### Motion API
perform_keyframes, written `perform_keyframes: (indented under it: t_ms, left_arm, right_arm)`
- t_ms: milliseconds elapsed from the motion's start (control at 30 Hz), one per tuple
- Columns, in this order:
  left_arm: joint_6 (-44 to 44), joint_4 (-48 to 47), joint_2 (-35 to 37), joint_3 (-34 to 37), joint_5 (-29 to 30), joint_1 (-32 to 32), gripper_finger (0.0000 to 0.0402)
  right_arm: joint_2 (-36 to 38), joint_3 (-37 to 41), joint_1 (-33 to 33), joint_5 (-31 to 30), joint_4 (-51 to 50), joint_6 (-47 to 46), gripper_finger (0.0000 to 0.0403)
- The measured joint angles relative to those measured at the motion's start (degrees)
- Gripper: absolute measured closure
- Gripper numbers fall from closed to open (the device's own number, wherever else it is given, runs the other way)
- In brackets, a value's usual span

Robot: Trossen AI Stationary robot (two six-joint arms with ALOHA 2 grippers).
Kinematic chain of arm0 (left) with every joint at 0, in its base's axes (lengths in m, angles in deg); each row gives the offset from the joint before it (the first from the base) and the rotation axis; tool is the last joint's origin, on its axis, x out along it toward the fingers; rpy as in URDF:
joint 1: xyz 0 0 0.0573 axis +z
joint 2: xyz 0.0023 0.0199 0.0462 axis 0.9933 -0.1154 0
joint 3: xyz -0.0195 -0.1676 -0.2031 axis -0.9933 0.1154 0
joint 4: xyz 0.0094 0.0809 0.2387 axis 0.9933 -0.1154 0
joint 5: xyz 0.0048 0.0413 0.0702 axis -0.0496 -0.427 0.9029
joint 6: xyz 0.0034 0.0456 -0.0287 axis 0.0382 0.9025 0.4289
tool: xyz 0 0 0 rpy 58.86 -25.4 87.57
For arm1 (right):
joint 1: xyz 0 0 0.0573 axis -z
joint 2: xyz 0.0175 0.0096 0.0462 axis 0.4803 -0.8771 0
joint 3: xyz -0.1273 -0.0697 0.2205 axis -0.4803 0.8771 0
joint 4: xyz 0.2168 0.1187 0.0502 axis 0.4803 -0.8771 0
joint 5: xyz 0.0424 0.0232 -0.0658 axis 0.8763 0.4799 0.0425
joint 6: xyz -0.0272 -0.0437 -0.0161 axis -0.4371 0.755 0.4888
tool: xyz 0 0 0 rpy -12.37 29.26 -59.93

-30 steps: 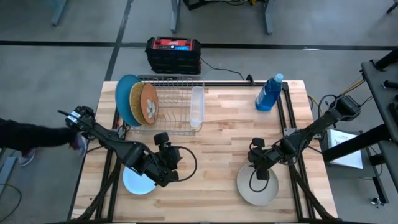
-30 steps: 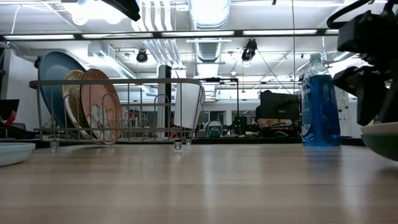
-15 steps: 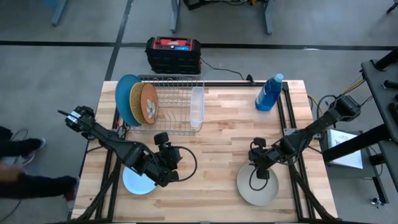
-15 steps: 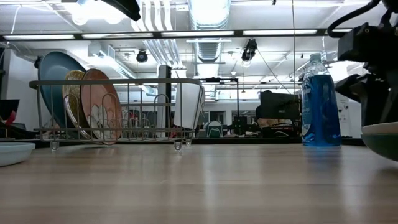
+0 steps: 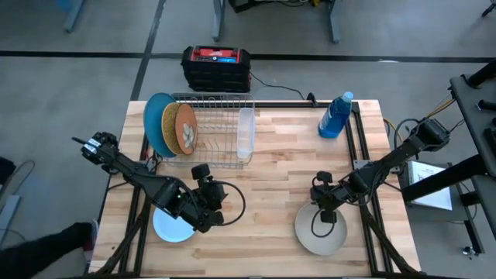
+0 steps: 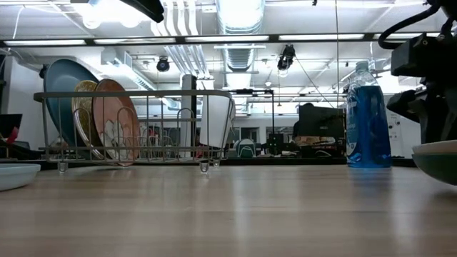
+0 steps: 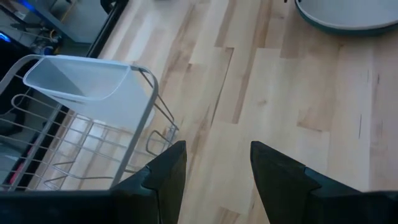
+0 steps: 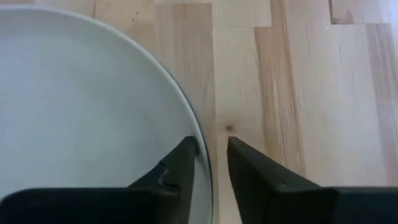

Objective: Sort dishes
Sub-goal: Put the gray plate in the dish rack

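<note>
Well in front of the blue bottle (image 5: 335,116), right tool (image 8: 208,163) narrowly straddles beige-grey plate (image 5: 319,232) rim

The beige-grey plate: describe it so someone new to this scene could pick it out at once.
On the wooden table, look to the near right corner, away from the wire dish rack. The beige-grey plate lies flat there, with the right tool straddling its rim. The only other flat-lying plate is smaller, pale blue, on the left.
</note>
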Motion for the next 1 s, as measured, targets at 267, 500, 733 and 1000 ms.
perform_keyframes:
  t_ms: [267, 500, 733, 1000]
  left_arm:
    - [0.00, -0.01, 0.00, 0.00, 0.06, 0.00, 0.0233]
    - [0.00, 0.25, 0.00, 0.00, 0.08, 0.00, 0.0233]
    - [0.00, 0.37, 0.00, 0.00, 0.12, 0.00, 0.0233]
    - [0.00, 0.38, 0.00, 0.00, 0.43, 0.00, 0.0233]
  right_arm:
    - [0.09, 0.02, 0.00, -0.09, -0.03, 3.57, 0.0396]
    - [0.20, -1.26, 0.00, -1.84, -3.88, 3.09, 0.0400]
    - [0.20, -4.07, 0.00, -4.51, -12.01, 0.46, 0.0401]
    - [0.55, -5.64, -0.02, -5.52, -14.22, 1.51, 0.0402]
